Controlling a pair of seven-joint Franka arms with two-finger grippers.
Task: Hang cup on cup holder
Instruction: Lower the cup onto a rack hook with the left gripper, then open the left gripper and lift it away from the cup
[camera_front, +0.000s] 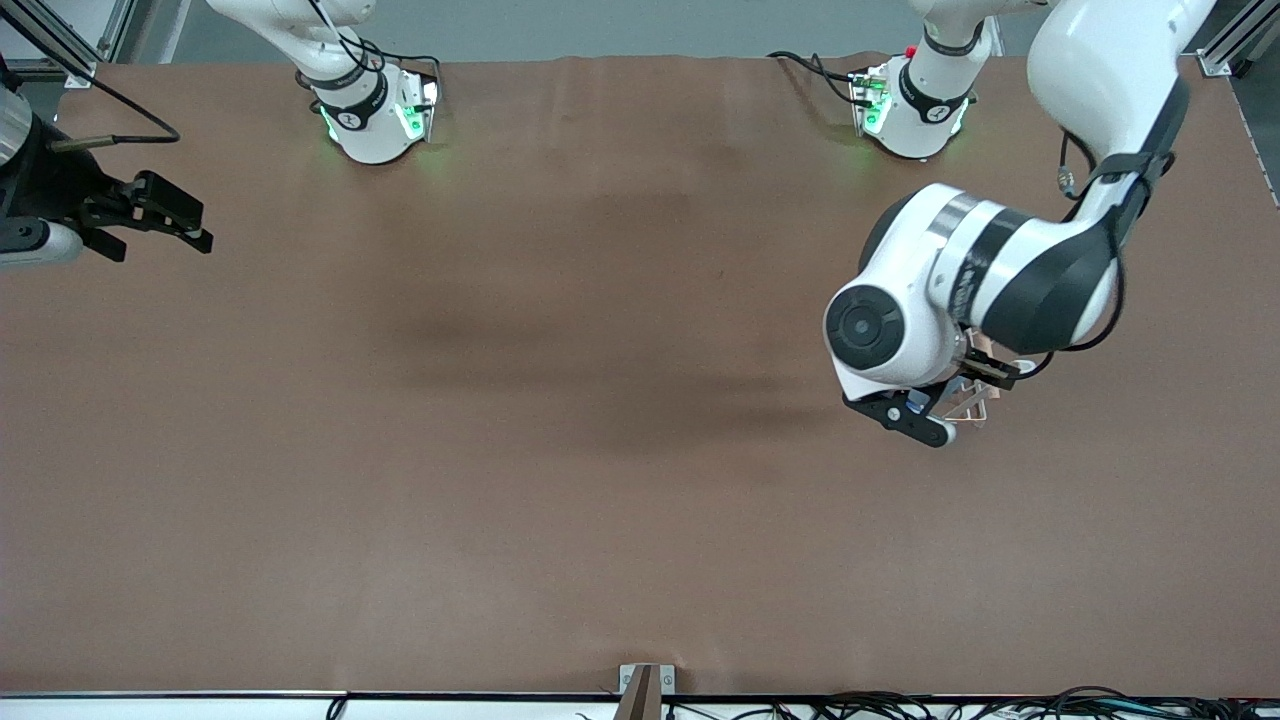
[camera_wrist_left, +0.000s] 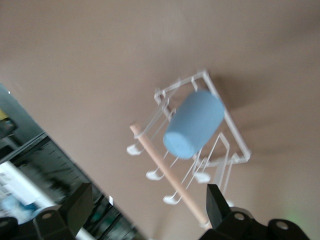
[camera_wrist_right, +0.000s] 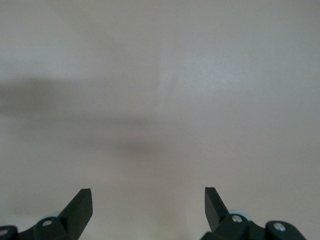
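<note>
Fingers of the right gripper (camera_front: 160, 215) wait apart over the tabletop's (camera_front: 560, 480) right-arm end; the left gripper (camera_wrist_left: 145, 207) stands spread, empty, above the cup (camera_wrist_left: 194, 125) seated on a cup holder (camera_wrist_left: 235, 145) prong. Lifting away carelessly could knock it loose.

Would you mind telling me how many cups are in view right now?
1. The cup hangs on the rack, under the open left hand; others could be hidden beneath that arm.
</note>
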